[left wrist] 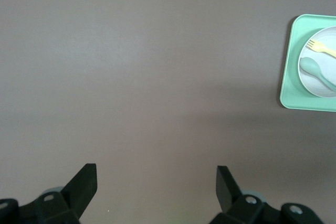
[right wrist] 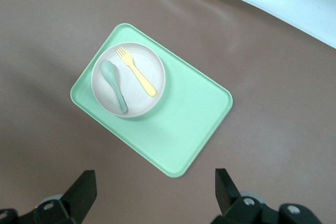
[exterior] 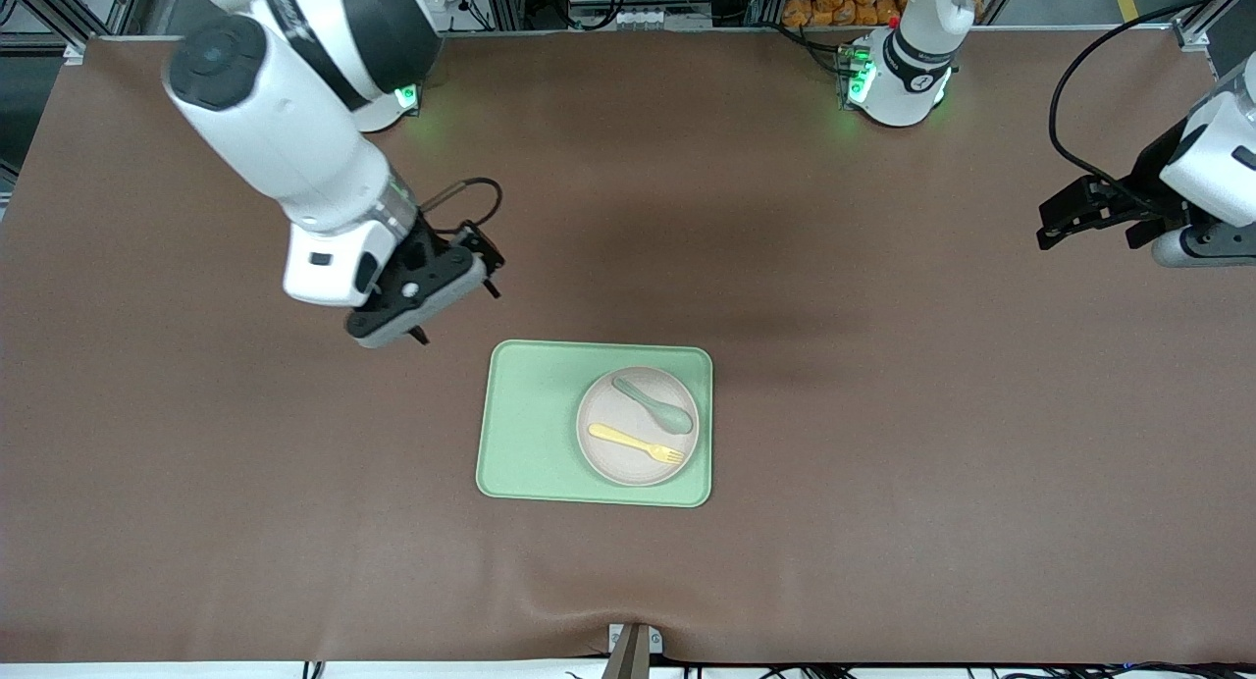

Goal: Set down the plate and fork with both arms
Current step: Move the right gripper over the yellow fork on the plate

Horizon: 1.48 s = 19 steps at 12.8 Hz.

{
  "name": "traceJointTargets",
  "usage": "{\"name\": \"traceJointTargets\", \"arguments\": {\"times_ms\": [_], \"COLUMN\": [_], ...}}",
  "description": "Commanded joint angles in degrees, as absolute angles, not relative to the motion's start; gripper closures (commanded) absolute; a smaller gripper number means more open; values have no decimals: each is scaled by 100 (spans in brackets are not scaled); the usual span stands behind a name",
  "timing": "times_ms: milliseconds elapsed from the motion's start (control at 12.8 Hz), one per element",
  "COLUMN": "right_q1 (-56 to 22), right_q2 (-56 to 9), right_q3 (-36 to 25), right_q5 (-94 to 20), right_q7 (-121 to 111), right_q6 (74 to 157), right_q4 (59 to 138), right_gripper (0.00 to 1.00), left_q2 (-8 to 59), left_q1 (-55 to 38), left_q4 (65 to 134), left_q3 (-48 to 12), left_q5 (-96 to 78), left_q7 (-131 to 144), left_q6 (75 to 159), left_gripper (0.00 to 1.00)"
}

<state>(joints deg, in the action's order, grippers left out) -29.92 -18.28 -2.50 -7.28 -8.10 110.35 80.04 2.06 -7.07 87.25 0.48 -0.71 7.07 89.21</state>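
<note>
On the table, front view: one plate (exterior: 637,458) sits on one green tray (exterior: 535,424), at its left-arm end; one fork (exterior: 636,443) and one spoon (exterior: 654,405) lie on the plate.
Left wrist view: left gripper (left wrist: 156,183) wide open, empty, over bare tabletop.
Right wrist view: right gripper (right wrist: 155,187) wide open, empty, above tray edge.
Handling: fork likely light, stiff, slippery; pinch mid-handle. Plate rigid; grip rim.
Count: two arms.

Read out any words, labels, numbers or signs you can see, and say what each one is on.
No readable text anywhere.
The tray, plate, fork and spoon are all plain, with no markings.
A small dark mark on the left arm's base is too small to read.
</note>
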Motion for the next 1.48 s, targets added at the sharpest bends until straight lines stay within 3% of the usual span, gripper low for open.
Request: {"name": "traceJointTargets", "arguments": {"times_ms": [0,546,1091,1403], "right_q1": [-3198,-3542,-3603,-3595], "right_q2": [-2494,-3698,-4683,-5132], "right_q3": [-299,-316,-316,-343], "right_q5": [-738,-712,-545,-396], "right_q7": [-1011,-1028,-1274,-1555], "right_q6": [11135,12497,13051,13333], "right_q4": [7253,6795,6373,6171], "right_gripper": [0,0,0,5], "left_q2": [360,378,369,500], "left_q1": [-669,-650,-563,-545], "left_q4": [8525,8525,8578,8561], "left_q3": [26,44,70,70], "left_q5": [185,167,176,185], "left_q7": [729,729,747,747], "left_q6": [8868,8877,8859,9060], "left_gripper": [0,0,0,0]}}
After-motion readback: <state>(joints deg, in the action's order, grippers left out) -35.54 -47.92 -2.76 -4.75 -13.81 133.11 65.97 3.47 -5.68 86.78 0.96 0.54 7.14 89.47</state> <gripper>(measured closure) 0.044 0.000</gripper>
